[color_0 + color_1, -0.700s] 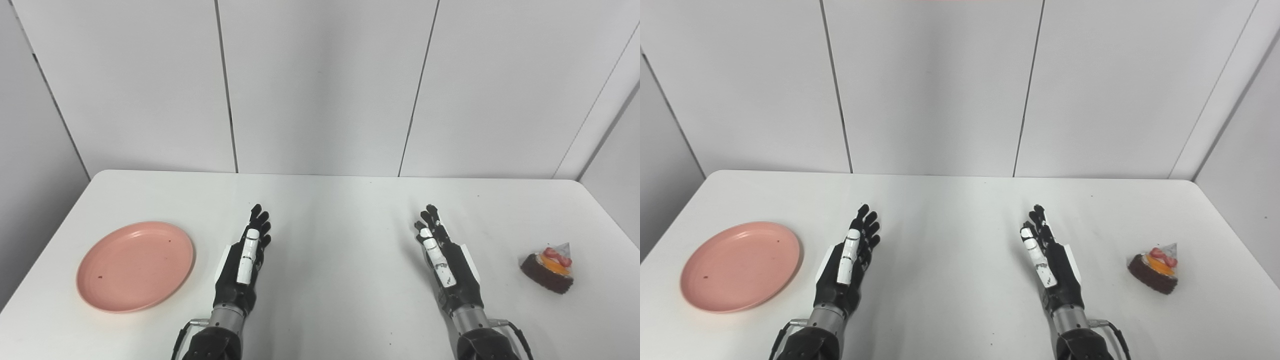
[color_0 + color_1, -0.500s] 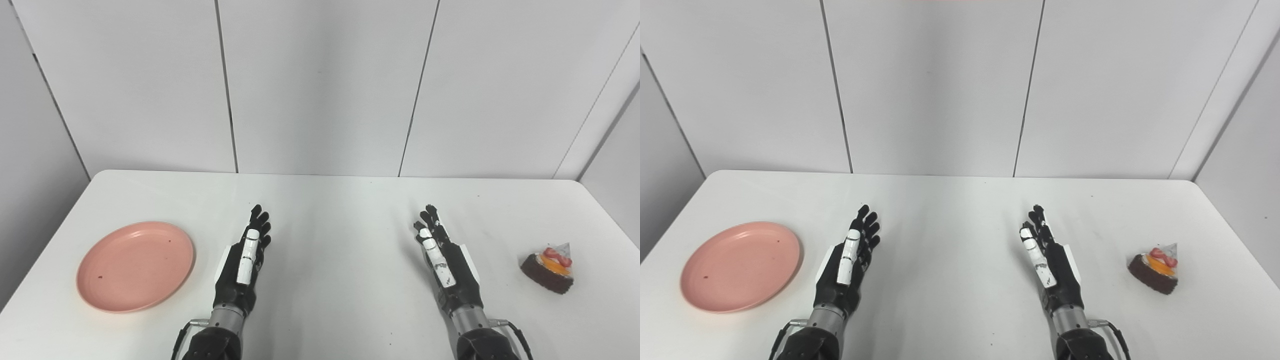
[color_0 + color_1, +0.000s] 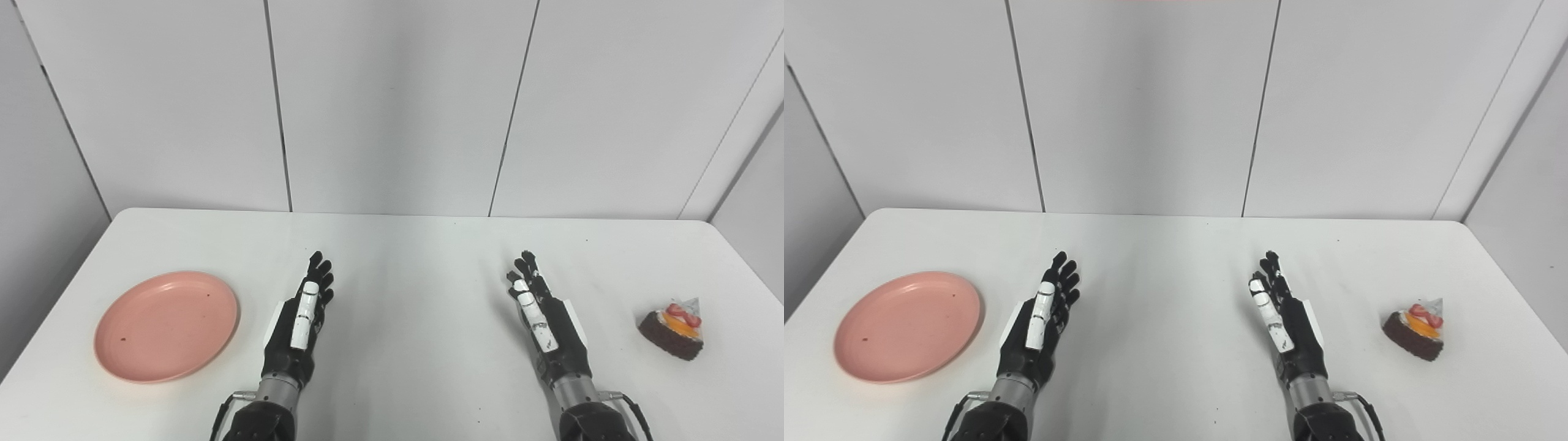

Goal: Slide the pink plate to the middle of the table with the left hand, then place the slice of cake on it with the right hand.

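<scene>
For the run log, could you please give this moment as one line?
stage: not started | left hand: open, beside plate | right hand: open, apart from cake | plate: table's left

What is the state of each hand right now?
Left hand: open, holding nothing.
Right hand: open, holding nothing.

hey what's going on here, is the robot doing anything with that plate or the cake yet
Not yet. The left robot hand and the right robot hand are both open, fingers apart, holding nothing, over the middle of the white table. The round pink plate sits untouched near the table's left side, and the chocolate cake slice with orange and red topping sits alone near the right edge. Neither step has begun.
</scene>
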You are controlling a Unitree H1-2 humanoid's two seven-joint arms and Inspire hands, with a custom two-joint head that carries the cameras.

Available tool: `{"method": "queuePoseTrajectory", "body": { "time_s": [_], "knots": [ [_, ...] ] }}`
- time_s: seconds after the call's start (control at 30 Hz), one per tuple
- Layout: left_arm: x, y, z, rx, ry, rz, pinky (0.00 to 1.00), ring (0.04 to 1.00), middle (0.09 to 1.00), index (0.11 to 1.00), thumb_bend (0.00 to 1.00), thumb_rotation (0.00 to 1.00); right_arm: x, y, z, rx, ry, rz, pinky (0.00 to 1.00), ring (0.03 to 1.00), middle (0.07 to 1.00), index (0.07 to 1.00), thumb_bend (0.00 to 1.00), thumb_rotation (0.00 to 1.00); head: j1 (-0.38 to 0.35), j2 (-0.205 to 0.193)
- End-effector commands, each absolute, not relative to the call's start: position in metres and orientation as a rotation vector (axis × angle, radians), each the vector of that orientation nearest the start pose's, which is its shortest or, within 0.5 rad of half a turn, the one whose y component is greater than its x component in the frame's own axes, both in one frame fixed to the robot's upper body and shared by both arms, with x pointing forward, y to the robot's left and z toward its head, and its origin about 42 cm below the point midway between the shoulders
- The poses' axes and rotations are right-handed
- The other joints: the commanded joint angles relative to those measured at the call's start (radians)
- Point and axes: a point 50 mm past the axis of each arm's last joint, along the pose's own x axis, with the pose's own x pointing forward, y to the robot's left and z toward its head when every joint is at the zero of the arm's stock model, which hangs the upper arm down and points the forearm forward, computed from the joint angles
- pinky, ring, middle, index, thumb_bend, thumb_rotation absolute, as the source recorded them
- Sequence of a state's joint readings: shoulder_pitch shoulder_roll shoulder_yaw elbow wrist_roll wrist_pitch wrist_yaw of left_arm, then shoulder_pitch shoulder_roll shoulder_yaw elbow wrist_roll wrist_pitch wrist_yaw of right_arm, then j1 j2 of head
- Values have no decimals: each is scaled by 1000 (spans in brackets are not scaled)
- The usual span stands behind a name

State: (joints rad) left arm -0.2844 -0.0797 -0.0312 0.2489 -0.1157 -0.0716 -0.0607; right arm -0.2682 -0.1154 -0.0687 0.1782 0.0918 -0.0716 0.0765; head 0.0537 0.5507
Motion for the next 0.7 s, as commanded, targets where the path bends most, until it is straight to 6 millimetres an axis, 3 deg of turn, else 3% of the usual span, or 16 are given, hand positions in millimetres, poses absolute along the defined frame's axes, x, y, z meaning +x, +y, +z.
{"method": "queuePoseTrajectory", "body": {
  "time_s": [0.0,0.4,0.67],
  "knots": [
    [363,149,112,-177,-67,-172,1000,1000,1000,1000,561,1000,371,-244,145,-8,-188,63,962,947,979,1000,588,816,3,0],
    [361,144,121,-178,-184,-151,1000,1000,1000,1000,600,999,371,-251,142,-3,-192,63,967,948,983,1000,591,817,96,-24],
    [354,157,147,-217,-268,-36,965,965,986,981,602,996,372,-253,141,32,-191,68,998,974,999,1000,557,832,178,-44]
  ]
}}
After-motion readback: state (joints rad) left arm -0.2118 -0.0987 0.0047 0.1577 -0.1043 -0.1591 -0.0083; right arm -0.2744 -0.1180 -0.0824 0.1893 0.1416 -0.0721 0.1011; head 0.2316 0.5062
